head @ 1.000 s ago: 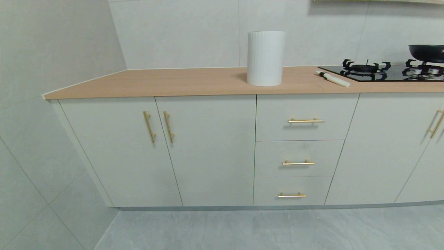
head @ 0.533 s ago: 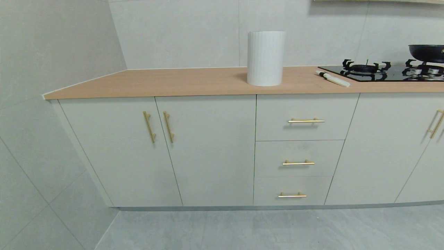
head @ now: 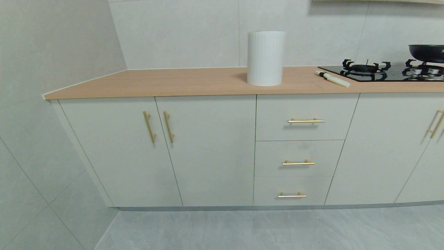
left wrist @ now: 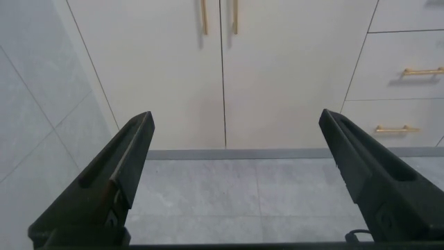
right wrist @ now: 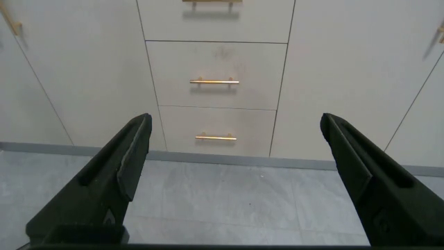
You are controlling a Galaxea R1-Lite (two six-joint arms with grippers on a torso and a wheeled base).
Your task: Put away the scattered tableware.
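Head view: a slim cream utensil with a dark band [head: 332,78] lies flat on the wooden countertop [head: 173,81], just beside the black glass hob [head: 385,75]; its long axis runs diagonally, banded end toward the wall. Left wrist view: the left gripper [left wrist: 236,121], fingers spread wide, hangs low facing pale cabinet doors [left wrist: 291,69]. Right wrist view: the right gripper [right wrist: 235,121], equally spread, faces brass-handled drawers [right wrist: 215,66].

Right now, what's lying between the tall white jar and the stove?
A white utensil lies on the counter between jar and stove, in the head view.
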